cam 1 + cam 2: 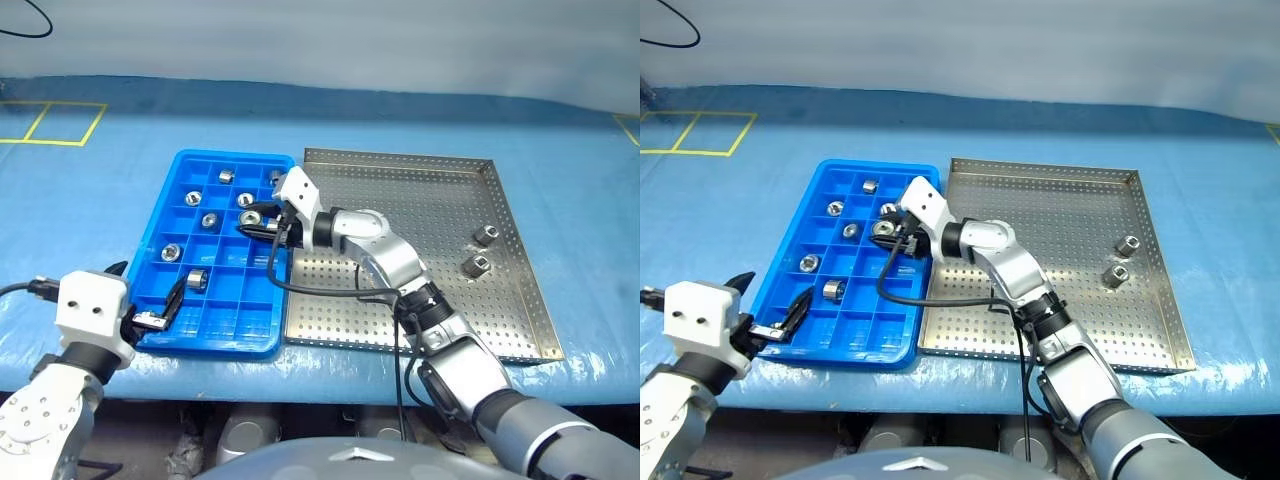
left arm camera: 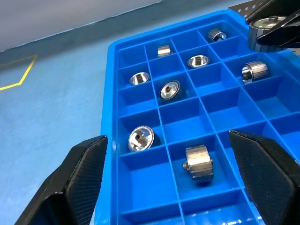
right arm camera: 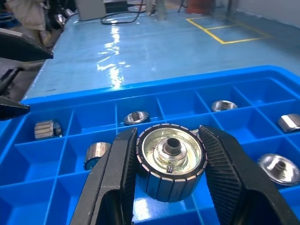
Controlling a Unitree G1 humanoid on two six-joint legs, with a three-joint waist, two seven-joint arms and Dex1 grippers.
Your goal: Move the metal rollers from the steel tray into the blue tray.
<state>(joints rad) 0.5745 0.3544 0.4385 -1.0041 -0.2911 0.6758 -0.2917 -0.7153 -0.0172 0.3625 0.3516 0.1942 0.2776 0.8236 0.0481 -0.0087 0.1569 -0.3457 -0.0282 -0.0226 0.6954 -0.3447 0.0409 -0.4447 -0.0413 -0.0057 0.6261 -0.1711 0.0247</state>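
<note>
A metal roller point(image 3: 170, 161) sits clamped in the right end effector point(image 1: 262, 224), over the blue tray point(image 1: 176, 336), where eight rollers already lie. Two rollers point(image 1: 481, 250) remain on the steel tray point(image 1: 400, 190). The left end effector point(image 1: 150, 296) gapes wide and empty at the blue tray's near corner.

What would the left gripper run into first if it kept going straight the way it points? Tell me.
Probably the blue tray: the open left gripper points along its compartments, and the lying metal roller sits nearest between its fingers. Depth is unclear.
</note>
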